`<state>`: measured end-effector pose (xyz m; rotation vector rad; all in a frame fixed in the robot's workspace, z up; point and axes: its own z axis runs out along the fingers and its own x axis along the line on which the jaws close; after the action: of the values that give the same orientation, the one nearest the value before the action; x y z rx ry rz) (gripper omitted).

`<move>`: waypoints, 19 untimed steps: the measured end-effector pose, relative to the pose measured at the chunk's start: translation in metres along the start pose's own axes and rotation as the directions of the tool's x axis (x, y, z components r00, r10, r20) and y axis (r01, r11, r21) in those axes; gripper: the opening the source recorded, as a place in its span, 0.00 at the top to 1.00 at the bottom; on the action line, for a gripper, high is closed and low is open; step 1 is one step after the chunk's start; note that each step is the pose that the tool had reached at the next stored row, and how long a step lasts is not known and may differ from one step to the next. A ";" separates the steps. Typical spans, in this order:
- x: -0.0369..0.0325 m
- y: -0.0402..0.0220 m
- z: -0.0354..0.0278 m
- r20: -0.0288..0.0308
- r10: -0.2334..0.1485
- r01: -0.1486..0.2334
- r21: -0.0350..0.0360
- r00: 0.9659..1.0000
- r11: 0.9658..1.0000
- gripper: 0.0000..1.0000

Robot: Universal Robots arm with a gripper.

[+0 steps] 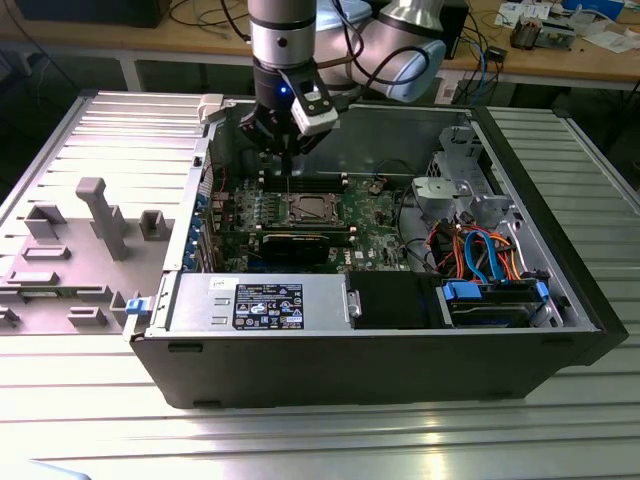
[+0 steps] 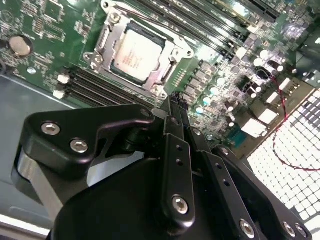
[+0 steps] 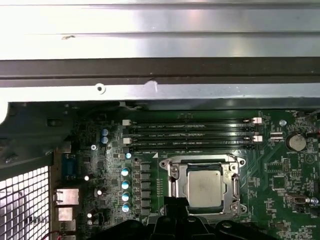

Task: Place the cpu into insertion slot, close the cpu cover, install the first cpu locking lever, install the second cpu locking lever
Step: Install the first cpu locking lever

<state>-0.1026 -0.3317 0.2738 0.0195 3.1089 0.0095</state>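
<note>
— Arm, item one?
— My arm (image 1: 283, 40) hangs vertically, wrist down.
— Gripper?
— My gripper (image 1: 287, 150) points straight down, black fingers (image 2: 176, 112) drawn together, nothing between them.

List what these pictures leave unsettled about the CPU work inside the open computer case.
- Near edge of the cpu cover: hidden by the gripper's black body in the first wrist view.
- Locking levers' positions: too small in the exterior view around the cpu.

Bright overhead light; glare on metal table (image 1: 300, 440); case interior (image 1: 400, 130) dimmer; pics sharp.
</note>
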 end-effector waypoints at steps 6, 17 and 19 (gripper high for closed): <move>0.0146 -0.0001 0.0019 0.000 -0.007 0.007 -0.001 1.000 1.000 0.89; 0.0166 0.0186 0.0067 0.000 -0.010 0.010 -0.002 1.000 1.000 0.89; 0.0146 0.0210 0.0071 0.000 -0.010 0.010 -0.002 1.000 1.000 0.89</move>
<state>-0.1167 -0.3104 0.2664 0.0033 3.1091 0.0119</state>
